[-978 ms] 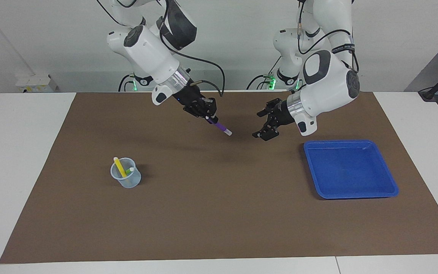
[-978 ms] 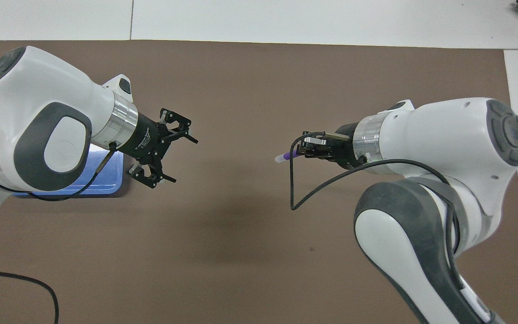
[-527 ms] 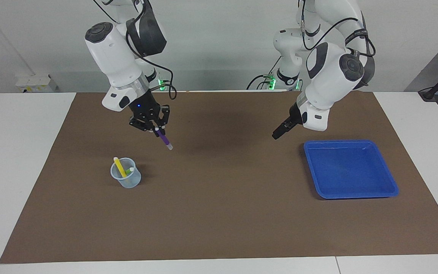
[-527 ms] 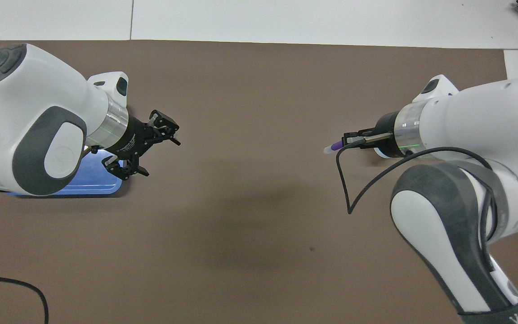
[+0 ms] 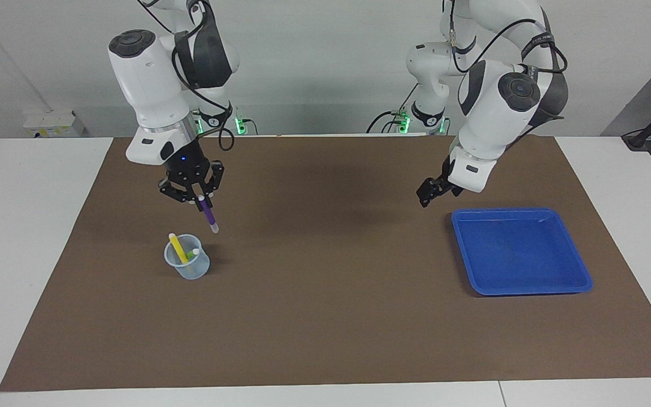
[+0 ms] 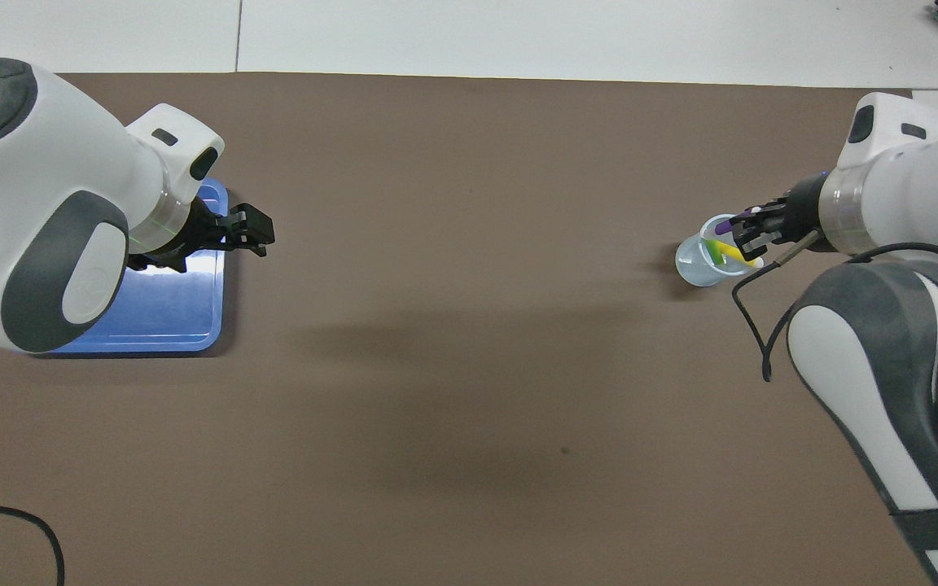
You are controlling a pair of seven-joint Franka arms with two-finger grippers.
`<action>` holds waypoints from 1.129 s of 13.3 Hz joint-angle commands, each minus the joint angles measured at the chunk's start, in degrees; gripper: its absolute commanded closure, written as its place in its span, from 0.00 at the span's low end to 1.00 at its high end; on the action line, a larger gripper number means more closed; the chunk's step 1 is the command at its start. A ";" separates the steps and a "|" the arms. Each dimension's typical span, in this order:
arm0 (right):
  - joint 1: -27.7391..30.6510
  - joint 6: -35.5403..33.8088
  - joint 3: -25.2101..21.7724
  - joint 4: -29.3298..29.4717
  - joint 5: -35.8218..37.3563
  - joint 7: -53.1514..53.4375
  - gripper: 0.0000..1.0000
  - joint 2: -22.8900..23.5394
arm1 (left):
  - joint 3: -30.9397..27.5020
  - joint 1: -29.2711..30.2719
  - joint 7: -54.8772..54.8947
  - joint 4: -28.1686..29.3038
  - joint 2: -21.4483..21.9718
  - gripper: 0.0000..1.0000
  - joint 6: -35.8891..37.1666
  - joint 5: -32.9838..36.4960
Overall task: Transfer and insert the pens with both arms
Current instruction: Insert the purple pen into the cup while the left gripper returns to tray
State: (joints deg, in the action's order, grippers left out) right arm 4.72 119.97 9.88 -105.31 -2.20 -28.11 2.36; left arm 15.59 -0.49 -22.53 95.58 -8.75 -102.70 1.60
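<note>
My right gripper (image 5: pixel 194 196) is shut on the upper end of the purple pen (image 5: pixel 208 216), which hangs steeply with its pale tip down. The tip is just above the clear cup (image 5: pixel 188 267), by the rim's edge toward the left arm's end. In the cup lean the yellow pen (image 5: pixel 177 247) and the green pen (image 5: pixel 192 254). From overhead, the right gripper (image 6: pixel 750 232) and the purple pen (image 6: pixel 724 220) overlap the cup (image 6: pixel 697 264). My left gripper (image 5: pixel 426 196) is open and holds nothing, in the air by the blue tray's (image 5: pixel 520 251) corner nearest the robots.
The blue tray (image 6: pixel 192 317) lies with nothing in it at the left arm's end of the brown mat (image 5: pixel 325 316). The white bases of my two arms, with green lights, stand by the wall. A black cable loops off the right wrist.
The right gripper carried the purple pen from the middle of the mat to the cup, turning it tip-down. The left gripper pulled back toward the tray, still open.
</note>
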 commanded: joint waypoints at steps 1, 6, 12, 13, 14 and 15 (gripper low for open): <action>3.27 4.12 0.85 -4.63 1.06 -3.87 1.00 -0.34 | 0.32 2.50 5.82 -0.40 0.75 0.00 -0.92 1.92; 3.55 7.02 0.85 -8.58 0.89 -3.62 1.00 0.01 | 0.32 4.27 5.57 -0.04 4.00 0.00 0.83 1.92; 4.51 10.73 0.85 -11.59 0.89 -3.62 0.55 0.19 | -0.47 4.10 5.92 -0.13 10.59 0.00 1.45 1.83; 4.34 10.64 0.93 -11.50 0.45 -3.27 0.08 0.19 | -0.29 3.83 6.10 -0.13 10.94 0.00 1.45 1.83; 4.25 10.47 0.85 -11.41 0.36 -2.48 0.00 0.19 | -0.21 3.83 7.40 -0.13 11.47 0.00 1.45 1.83; 4.16 9.94 0.93 -11.06 0.27 -1.26 0.00 0.19 | -0.29 4.00 10.29 -0.13 11.56 0.00 1.37 1.92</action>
State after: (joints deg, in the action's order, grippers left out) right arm 8.19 129.58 10.02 -115.77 -2.20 -31.39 3.14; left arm 15.43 3.42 -15.74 94.38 1.56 -101.65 2.42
